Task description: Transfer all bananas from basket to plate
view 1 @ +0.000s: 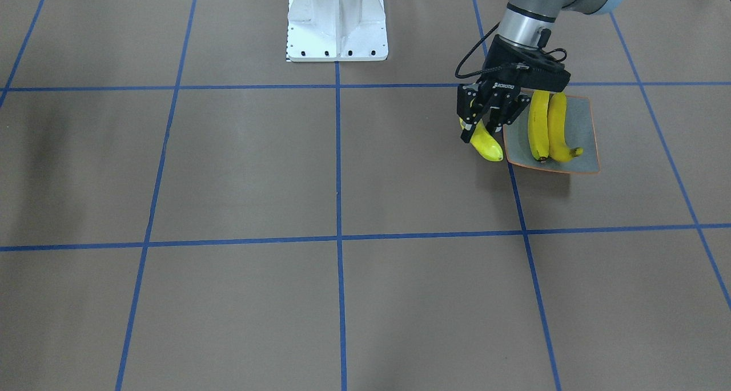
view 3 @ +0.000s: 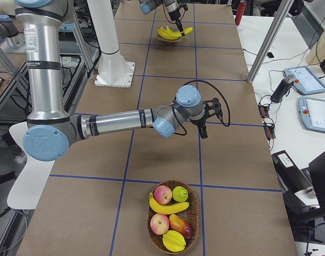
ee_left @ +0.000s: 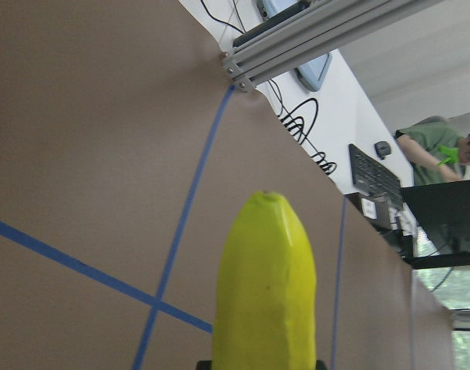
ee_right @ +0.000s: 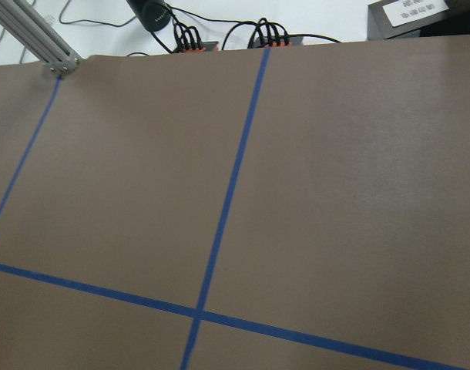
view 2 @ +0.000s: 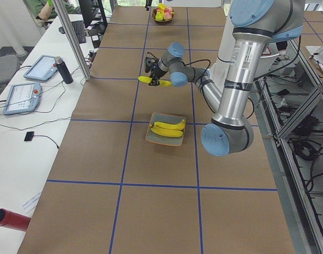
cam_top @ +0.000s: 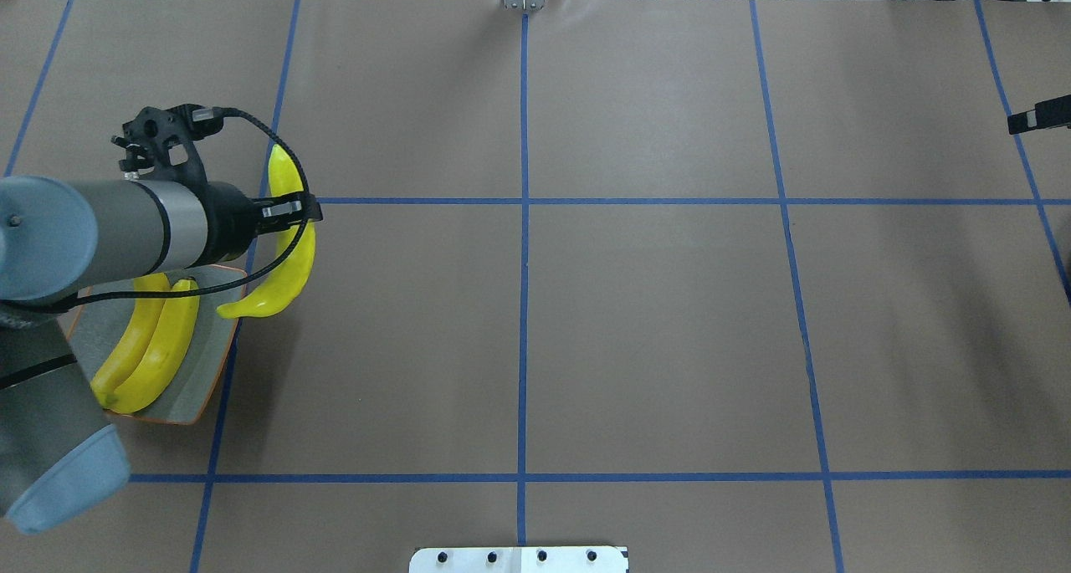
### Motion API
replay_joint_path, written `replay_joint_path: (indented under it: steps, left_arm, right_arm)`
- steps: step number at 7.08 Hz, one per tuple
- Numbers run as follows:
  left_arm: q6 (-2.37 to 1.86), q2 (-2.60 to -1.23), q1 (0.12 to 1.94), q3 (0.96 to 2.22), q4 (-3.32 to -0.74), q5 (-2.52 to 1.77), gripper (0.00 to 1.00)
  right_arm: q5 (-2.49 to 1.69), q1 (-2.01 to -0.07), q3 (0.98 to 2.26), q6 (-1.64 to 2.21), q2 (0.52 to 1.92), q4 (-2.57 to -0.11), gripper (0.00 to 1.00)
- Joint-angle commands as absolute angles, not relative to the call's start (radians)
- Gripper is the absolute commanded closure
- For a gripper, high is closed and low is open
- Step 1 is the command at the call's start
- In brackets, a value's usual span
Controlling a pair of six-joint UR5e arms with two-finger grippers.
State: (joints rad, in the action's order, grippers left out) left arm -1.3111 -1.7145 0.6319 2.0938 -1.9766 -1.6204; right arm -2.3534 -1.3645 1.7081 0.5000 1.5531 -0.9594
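My left gripper [view 1: 484, 124] is shut on a yellow banana [view 1: 487, 146], holding it above the table just beside the plate [view 1: 574, 166]; the overhead view shows this banana [cam_top: 283, 282] alongside the plate's edge [cam_top: 211, 370]. Two bananas [cam_top: 151, 349] lie side by side on the grey-blue, orange-rimmed plate. In the left wrist view the held banana [ee_left: 266, 285] fills the lower centre. The wicker basket [view 3: 192, 212] at the table's other end holds one banana [view 3: 168, 206] among other fruit. My right gripper [view 3: 203, 130] hovers over bare table short of the basket; it is open.
The white robot base [view 1: 337, 24] stands at the middle of the robot's table edge. Apples and other fruit [view 3: 161, 223] fill the basket. Aluminium posts [view 2: 71, 39], tablets [view 2: 19, 96] and a seated person [view 2: 47, 6] are along the operators' side.
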Motion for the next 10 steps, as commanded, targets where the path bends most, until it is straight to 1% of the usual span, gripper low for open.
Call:
replay_joint_path:
  steps: [1,3,6,10]
  left_arm:
    - [-1.089,-1.509,0.673,2.166,-1.976,-1.620,1.00]
    - [-1.086,-1.499,0.676,2.110,-1.976,-1.617,1.00]
    - [-1.150,-1.512,0.661,2.065,-1.974,-1.623,1.00]
    - [-1.253,-1.513,0.580,2.059,-1.976,-1.617,1.00]
  right_arm:
    - [-2.280,-1.358,1.710,0.419,1.600,-1.012,0.01]
    - [-2.270,-1.355,1.709,0.364,1.618,-1.041,0.00]
    - [-2.273,-1.353,1.707,0.364,1.617,-1.054,0.00]
    - [-2.276,-1.353,1.704,0.364,1.617,-1.055,0.00]
